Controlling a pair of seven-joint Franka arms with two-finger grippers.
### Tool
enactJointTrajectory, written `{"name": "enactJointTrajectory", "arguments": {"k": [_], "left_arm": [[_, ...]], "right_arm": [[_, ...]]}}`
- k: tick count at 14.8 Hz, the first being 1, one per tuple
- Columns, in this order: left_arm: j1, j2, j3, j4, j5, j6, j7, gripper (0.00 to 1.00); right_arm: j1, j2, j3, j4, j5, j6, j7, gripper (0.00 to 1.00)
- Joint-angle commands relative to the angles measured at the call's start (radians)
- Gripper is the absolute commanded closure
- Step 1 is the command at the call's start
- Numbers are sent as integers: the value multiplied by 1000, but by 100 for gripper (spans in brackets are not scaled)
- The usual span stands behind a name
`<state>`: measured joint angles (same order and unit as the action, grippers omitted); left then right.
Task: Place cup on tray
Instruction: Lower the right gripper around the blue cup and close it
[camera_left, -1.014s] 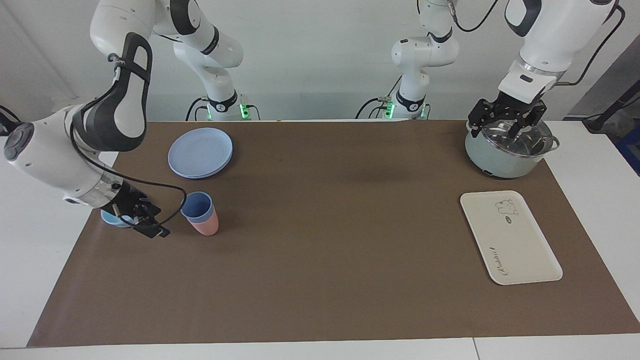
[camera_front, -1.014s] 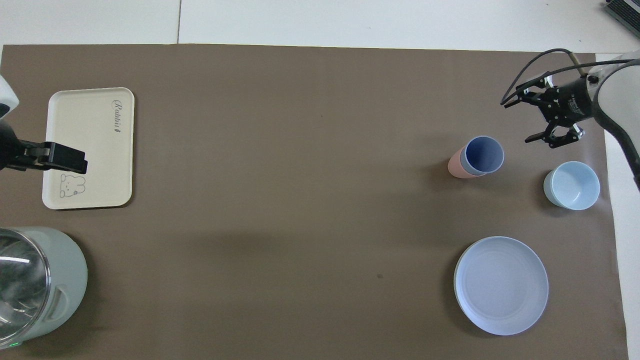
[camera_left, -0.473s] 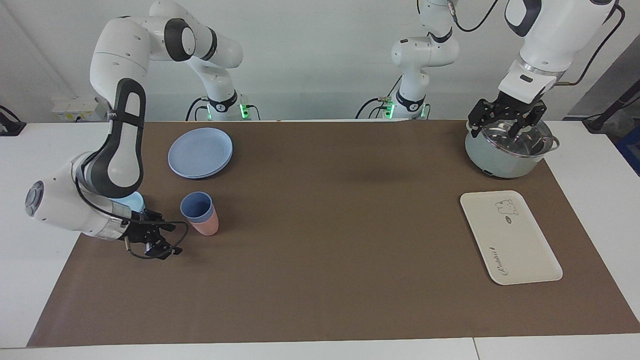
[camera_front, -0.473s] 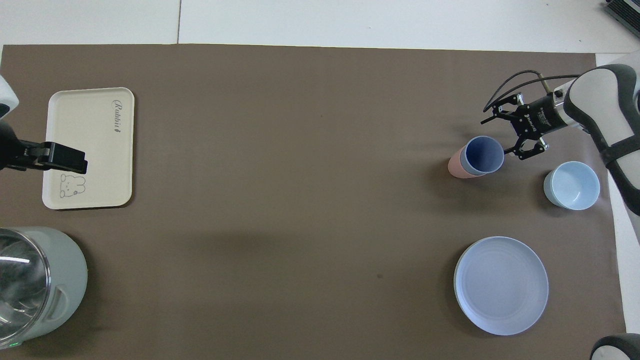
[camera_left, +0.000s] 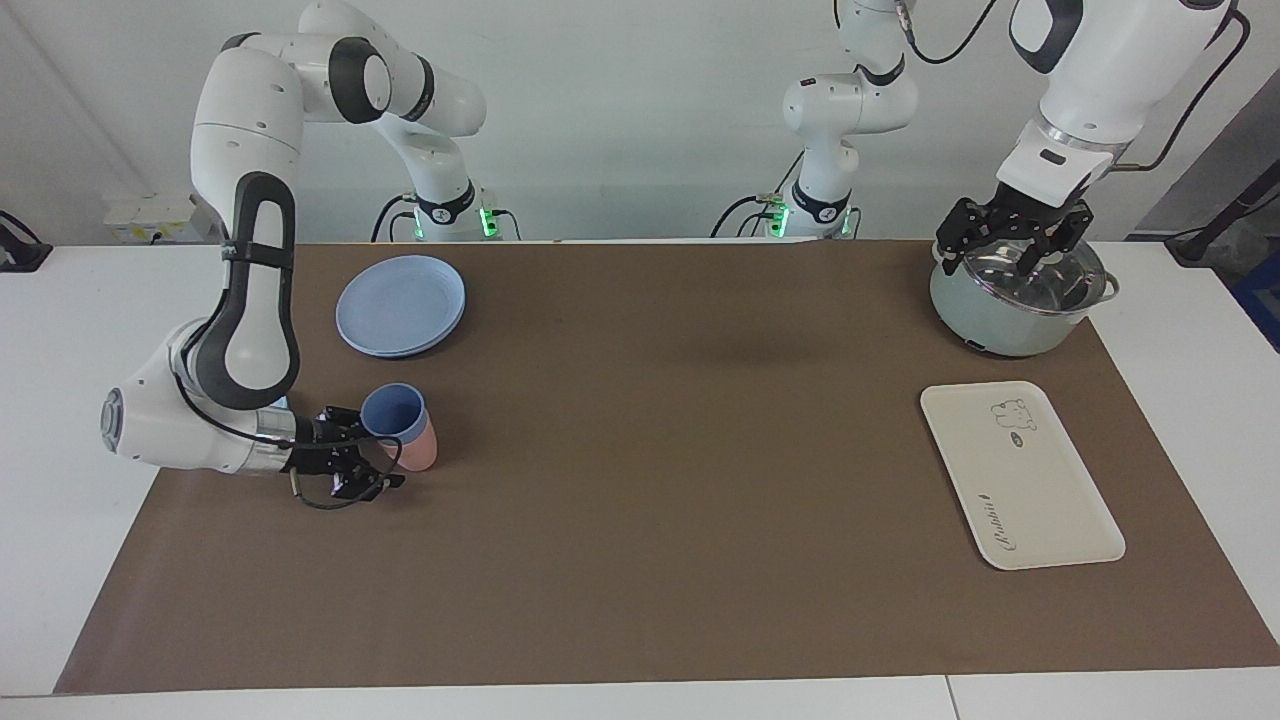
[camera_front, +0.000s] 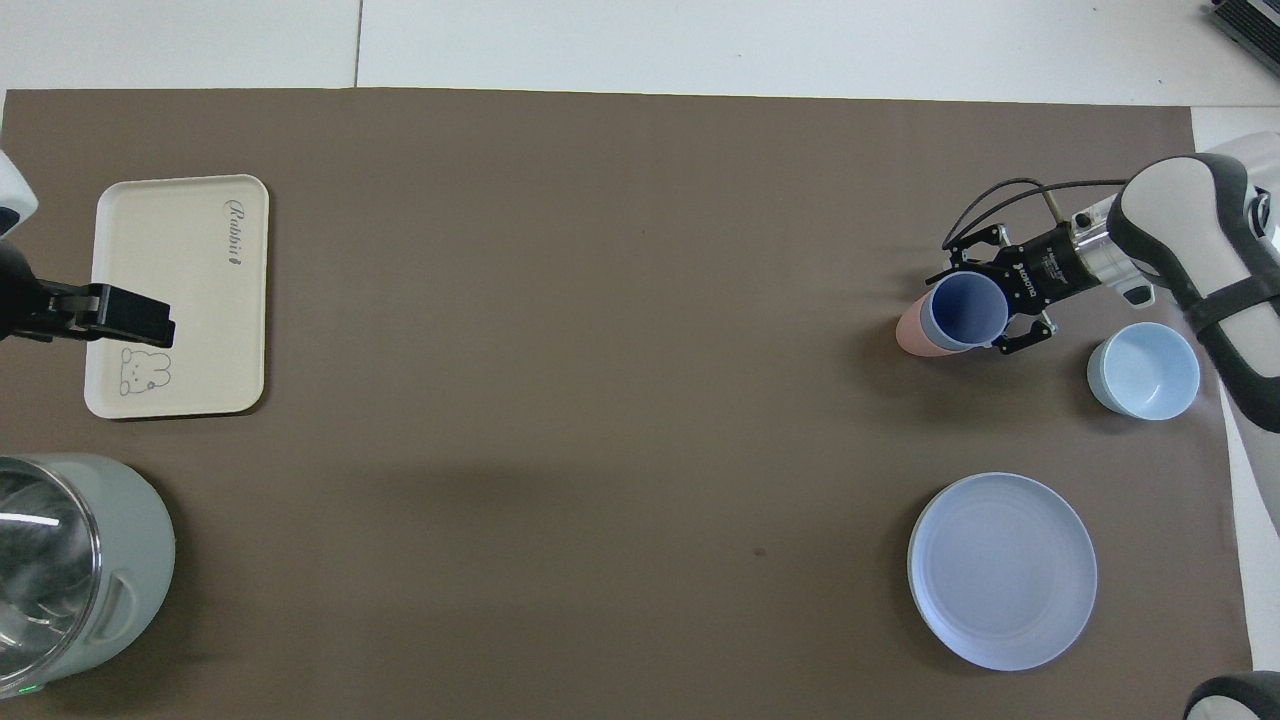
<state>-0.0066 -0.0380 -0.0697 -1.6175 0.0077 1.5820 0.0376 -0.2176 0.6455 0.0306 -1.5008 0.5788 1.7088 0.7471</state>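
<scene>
I am the robot, and my right fingers (camera_left: 372, 462) are now reaching around the blue cup (camera_left: 392, 414). A moment ago they were out beside it with a gap in between, and now they have slid in low and sideways, one finger on each side of the cup. They are closing in, but I cannot tell yet if they are squeezing it or only sitting close. I think this means the grab is just starting, and the lifting and carrying are not done yet. The blue cup is sitting inside a pink cup (camera_left: 421, 446) on the tabletop (camera_left: 640, 500), at my right arm's end. I think I must be careful, because the pink cup could come up too. The tray (camera_left: 1020, 475) is lying flat and bare at my left arm's end, well apart from the cup, so there is a long trip to make. My left fingers (camera_left: 1012, 238) are spread wide and hanging over the tray, waiting. The view from above shows the fingers on both sides of the cup's round rim (camera_front: 966, 311) and shows down inside it. It also shows the little blue bowl (camera_front: 1143, 369) in full, near my right arm. The view facing me hides most of that bowl, but it shows how low my fingers are, down by the tabletop. The blue plate (camera_left: 401, 305) is lying nearer to me than the cups.
</scene>
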Motion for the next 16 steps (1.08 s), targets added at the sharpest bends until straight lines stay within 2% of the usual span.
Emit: {"name": "enactJointTrajectory", "arguments": {"k": [1,3,6,7,8,9,13,16], "left_arm": [[11,-25,-4,-28,-14,4,-7,0],[11,-25,-4,-28,-14,4,-7,0],[11,-25,-4,-28,-14,4,-7,0],[11,-25,-4,-28,-14,4,-7,0],[11,-25,-4,-28,-14,4,-7,0],[11,-25,-4,-28,-14,4,-7,0],[11,-25,-4,-28,-14,4,-8,0],[11,-25,-4,-28,-14,4,-7,0]], "right_arm": [[-16,-50,9,-65,52,-5,21,12],[-17,-63,9,-96,99,-6,37,15],[-23,-102,9,-196,174,-3,29,25],[-25,-107,9,-203,183,-11,23,42],[-25,-109,11,-202,187,-44,0,82],[-22,-115,11,-200,194,-79,-33,100],[20,-184,11,-259,204,-87,-37,100],[30,-196,11,-260,205,-81,-34,100]]}}
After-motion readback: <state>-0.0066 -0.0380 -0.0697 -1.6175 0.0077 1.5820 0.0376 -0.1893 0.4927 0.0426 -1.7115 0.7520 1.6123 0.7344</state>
